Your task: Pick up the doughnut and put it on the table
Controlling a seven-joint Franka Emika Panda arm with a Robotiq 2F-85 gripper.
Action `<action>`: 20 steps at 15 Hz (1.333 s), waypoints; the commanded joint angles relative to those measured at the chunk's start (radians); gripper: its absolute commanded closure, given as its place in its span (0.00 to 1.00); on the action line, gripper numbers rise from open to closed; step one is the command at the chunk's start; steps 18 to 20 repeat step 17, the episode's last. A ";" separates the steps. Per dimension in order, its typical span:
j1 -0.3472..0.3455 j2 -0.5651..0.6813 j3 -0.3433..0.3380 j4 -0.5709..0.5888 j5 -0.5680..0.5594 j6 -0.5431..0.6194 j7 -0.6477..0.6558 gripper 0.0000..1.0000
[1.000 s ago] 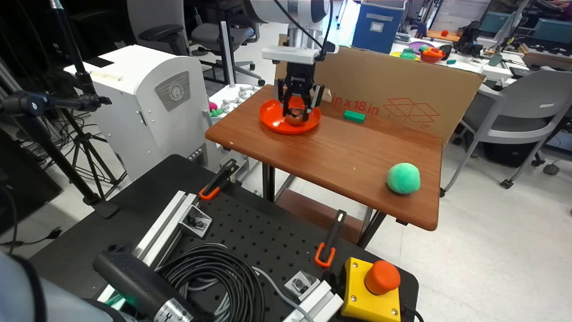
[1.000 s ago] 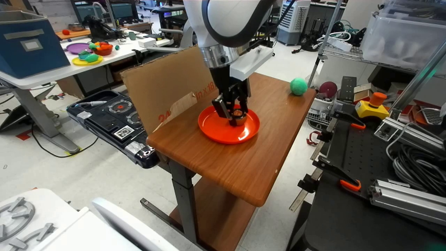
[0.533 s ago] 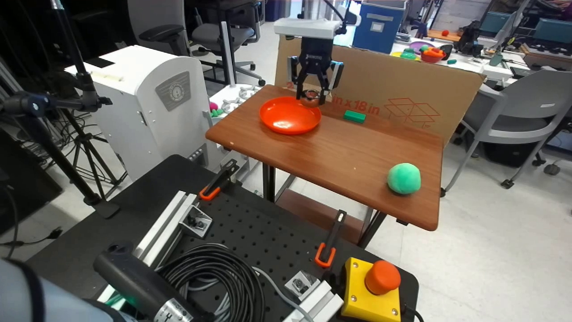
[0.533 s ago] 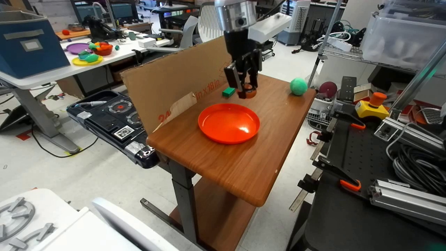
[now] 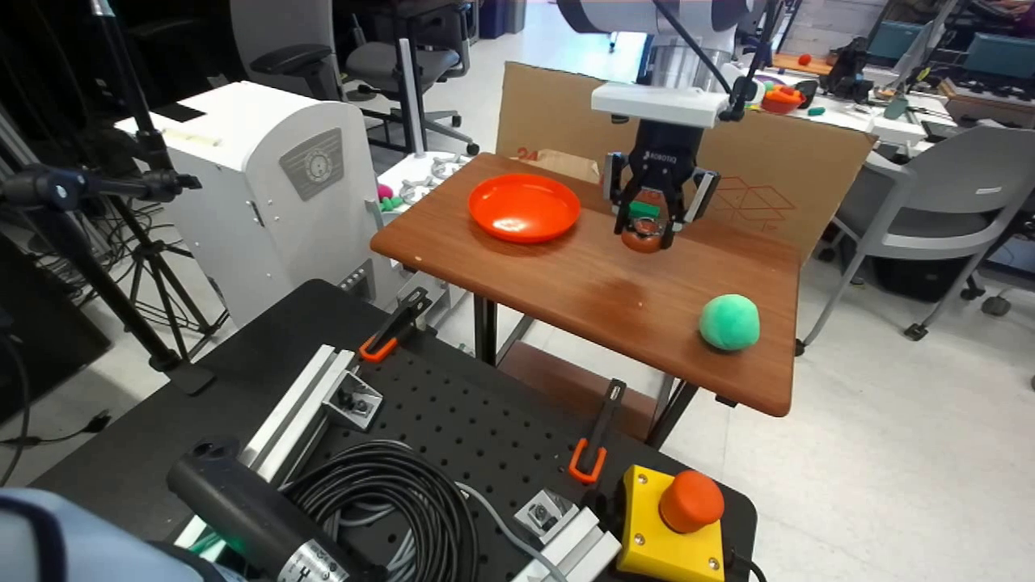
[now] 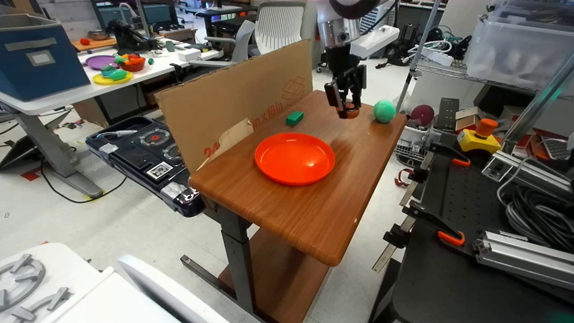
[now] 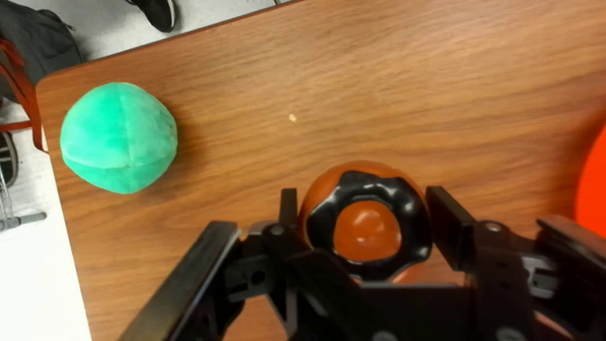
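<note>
1 doughnut [image 7: 367, 223] in gripper [image 5: 644, 232], green block [image 6: 294, 118] in both exterior views only

Green block [image 6: 294, 118] near brown cardboard [image 6: 242, 89], orange bowl [image 6: 293, 159] well apart from green ball [image 5: 729, 322].

In an exterior view, a pale floor [image 5: 906, 485] spreads across the lower right below a grey chair [image 5: 946, 190]; the upper left is dark. In an exterior view, a white desk [image 6: 157, 66] stands upper left, below a whitish wall [image 6: 67, 13], with a wire shelf [image 6: 448, 72] upper right.
</note>
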 commanded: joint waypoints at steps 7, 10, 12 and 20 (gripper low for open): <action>-0.008 0.143 -0.007 0.093 -0.031 -0.031 -0.005 0.09; -0.007 0.052 0.016 0.014 -0.013 0.002 -0.015 0.00; -0.002 -0.018 0.030 -0.046 0.005 0.013 0.005 0.00; -0.005 -0.028 0.041 -0.034 0.037 -0.017 0.007 0.00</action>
